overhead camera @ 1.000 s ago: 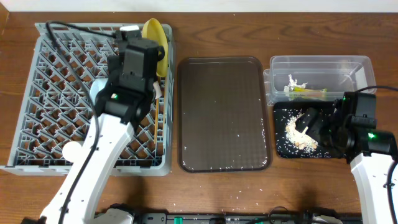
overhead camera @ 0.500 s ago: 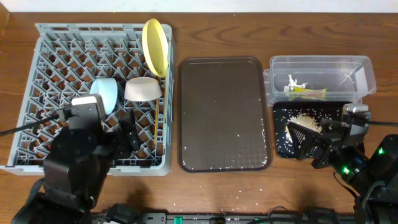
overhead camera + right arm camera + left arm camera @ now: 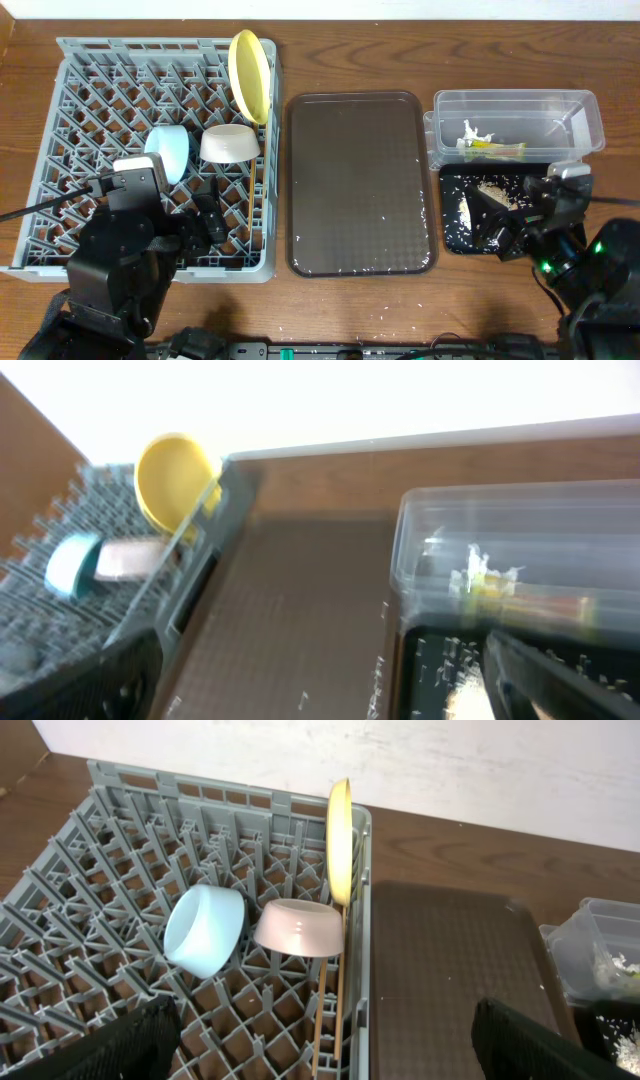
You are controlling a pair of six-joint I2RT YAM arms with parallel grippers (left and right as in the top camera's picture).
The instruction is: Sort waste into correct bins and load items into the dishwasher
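Left claw [image 3: 325,1032] and right claw [image 3: 320,670] both hang open and empty, now pulled back off the surface's work area. The dish rack [image 3: 110,90] holds the yellow plate [image 3: 250,75], blue bowl [image 3: 172,150] and beige bowl [image 3: 230,143]. The wrapper [image 3: 490,147] is in the clear tub [image 3: 515,95] and the crumbs [image 3: 490,187] are in the black tray [image 3: 452,205], so it looks pretty much done.

No writing can be read anywhere, not even on the snack wrapper [image 3: 492,148].
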